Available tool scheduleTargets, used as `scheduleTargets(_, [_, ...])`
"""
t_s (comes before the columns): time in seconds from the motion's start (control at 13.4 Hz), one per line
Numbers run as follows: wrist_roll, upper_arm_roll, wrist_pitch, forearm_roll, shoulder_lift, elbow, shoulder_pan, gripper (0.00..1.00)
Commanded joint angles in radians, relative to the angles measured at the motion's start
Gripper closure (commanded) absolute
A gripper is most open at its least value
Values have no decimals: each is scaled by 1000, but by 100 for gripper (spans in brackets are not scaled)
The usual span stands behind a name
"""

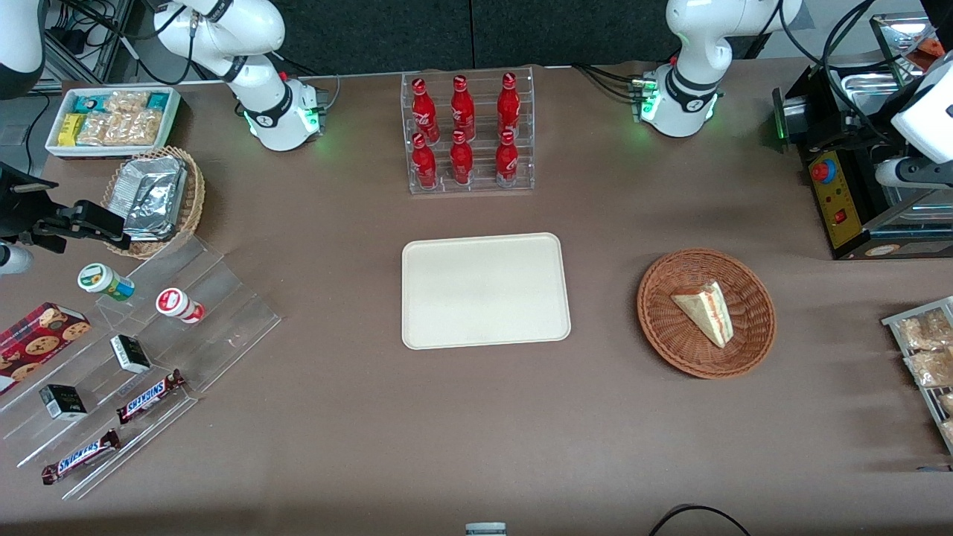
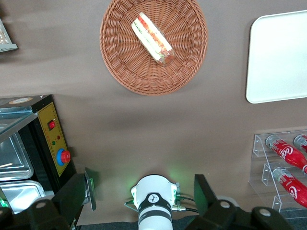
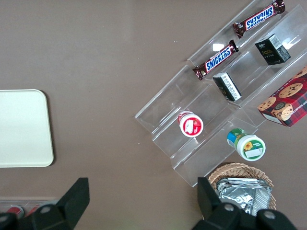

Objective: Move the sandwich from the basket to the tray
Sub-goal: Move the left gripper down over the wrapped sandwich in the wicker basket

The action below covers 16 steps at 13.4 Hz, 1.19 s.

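Brown matte cloth covers the table point(image 1: 476, 432) from edge to edge. From the front, the tray point(image 1: 485, 291) lies flat at the middle — smooth cream plastic, rounded corners, low rim, nothing on it. Toward the working arm's end sits the basket point(image 1: 670, 342), a round shallow bowl of reddish-brown wicker, well apart from the tray with bare cloth between them. The sandwich point(image 1: 705, 311) lies in the basket, a pale triangular wedge with its layered edge showing. Farther from the camera than the tray stands a clear acrylic rack point(image 1: 469, 130) of red bottles. The gripper shows only at the frame's edge, high above the machine there, so I cannot tell from here how its fingers stand.

From the left wrist, the gripper point(image 2: 144, 196) hangs high above the table and holds nothing; its two dark fingers point(image 2: 205, 194) are spread wide. The basket point(image 2: 124, 62) shows its tight ribbed weave, and the sandwich point(image 2: 152, 38) rests across its floor, red, orange and green filling upward. The tray's point(image 2: 278, 57) rounded corner lies near.

From the right wrist, the tray's point(image 3: 24, 128) corner sits apart from stepped acrylic shelves point(image 3: 211, 115).
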Motion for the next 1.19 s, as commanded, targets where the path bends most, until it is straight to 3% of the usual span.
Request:
scheduleTargets(0.0, [12,4,-3,-11,11,22,0,0])
scheduleTargets(0.45, [4,4,11,-6,44,8,8,0])
scheduleTargets(0.82, [-194,1,248,-16,52,-160,8,0])
scheduleTargets(1.12, [-439,-29,536,-14,45,-370,-1,0])
